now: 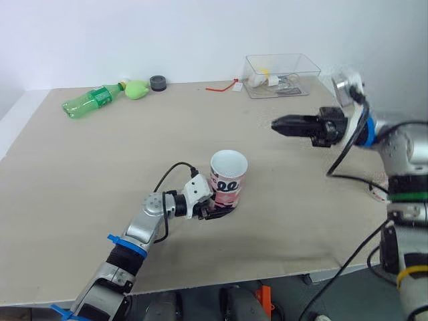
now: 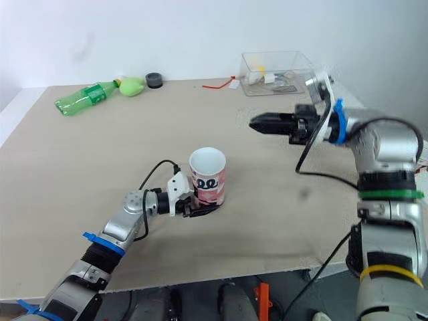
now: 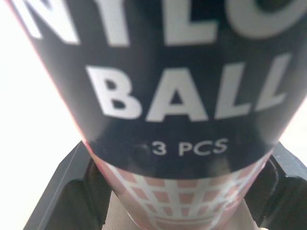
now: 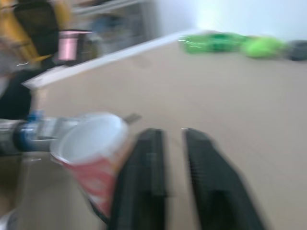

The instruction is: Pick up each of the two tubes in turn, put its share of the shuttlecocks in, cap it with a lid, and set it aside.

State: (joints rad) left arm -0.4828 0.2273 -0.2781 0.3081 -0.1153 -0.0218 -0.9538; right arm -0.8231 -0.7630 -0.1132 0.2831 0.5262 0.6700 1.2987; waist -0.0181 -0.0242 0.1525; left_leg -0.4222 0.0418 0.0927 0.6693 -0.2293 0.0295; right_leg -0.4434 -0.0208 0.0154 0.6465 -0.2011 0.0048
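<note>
Our left hand point(image 1: 217, 212) clamps the base of the upright pink-and-white cardboard tube point(image 1: 227, 179) on the beige worktop point(image 1: 100, 174). In its wrist view we read "BALL 3 PCS". Our right hand point(image 1: 281, 125) hovers apart, nearly closed, empty.

Two tubes point(image 1: 228, 179), one green bottle point(image 1: 89, 101), one clear box point(image 1: 281, 73), one small black round object point(image 1: 158, 82), one lime-green lump point(image 1: 136, 88).
</note>
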